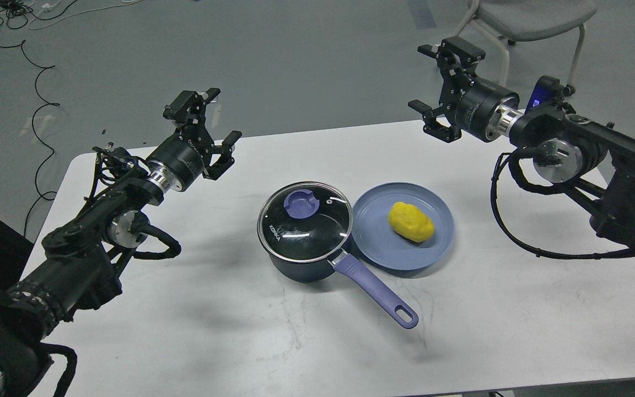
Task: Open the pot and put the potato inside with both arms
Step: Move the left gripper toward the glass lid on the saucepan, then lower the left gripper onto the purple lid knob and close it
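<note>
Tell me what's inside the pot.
The pot is shut under a glass lid with a purple knob. Through the glass only dark interior and glare show; any contents can't be made out.

You lose the chair (532,16) past the top edge; the lid (305,221) hides the inside of the pot (301,267).

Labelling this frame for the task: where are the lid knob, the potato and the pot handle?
lid knob (302,202), head view, centre of the knob.
potato (411,221), head view, its middle.
pot handle (375,291), head view, mid-shaft.
</note>
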Action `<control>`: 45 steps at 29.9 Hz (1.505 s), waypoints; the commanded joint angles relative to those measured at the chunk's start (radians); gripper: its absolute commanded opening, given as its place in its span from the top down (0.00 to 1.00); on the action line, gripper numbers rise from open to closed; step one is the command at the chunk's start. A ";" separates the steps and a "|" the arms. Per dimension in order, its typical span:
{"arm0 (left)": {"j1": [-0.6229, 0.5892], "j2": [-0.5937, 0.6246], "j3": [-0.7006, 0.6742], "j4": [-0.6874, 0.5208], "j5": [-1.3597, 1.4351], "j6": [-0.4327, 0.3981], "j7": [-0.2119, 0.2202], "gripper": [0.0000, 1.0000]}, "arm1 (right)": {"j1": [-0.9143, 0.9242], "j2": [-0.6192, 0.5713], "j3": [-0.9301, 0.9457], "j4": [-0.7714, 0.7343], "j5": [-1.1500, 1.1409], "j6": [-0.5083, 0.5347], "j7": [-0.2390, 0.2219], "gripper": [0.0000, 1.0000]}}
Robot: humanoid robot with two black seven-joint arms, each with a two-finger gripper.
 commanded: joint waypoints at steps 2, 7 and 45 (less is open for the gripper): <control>-0.002 0.002 -0.001 -0.017 0.000 0.000 -0.003 0.02 | -0.018 -0.015 0.015 0.003 0.000 0.003 0.006 0.00; -0.023 0.056 0.017 -0.026 0.062 0.000 -0.095 0.02 | -0.030 -0.076 0.017 0.014 0.000 0.005 0.029 0.00; 0.012 0.300 0.273 -0.727 1.702 0.946 -0.095 0.02 | -0.184 -0.116 0.123 -0.010 0.011 -0.033 0.039 0.00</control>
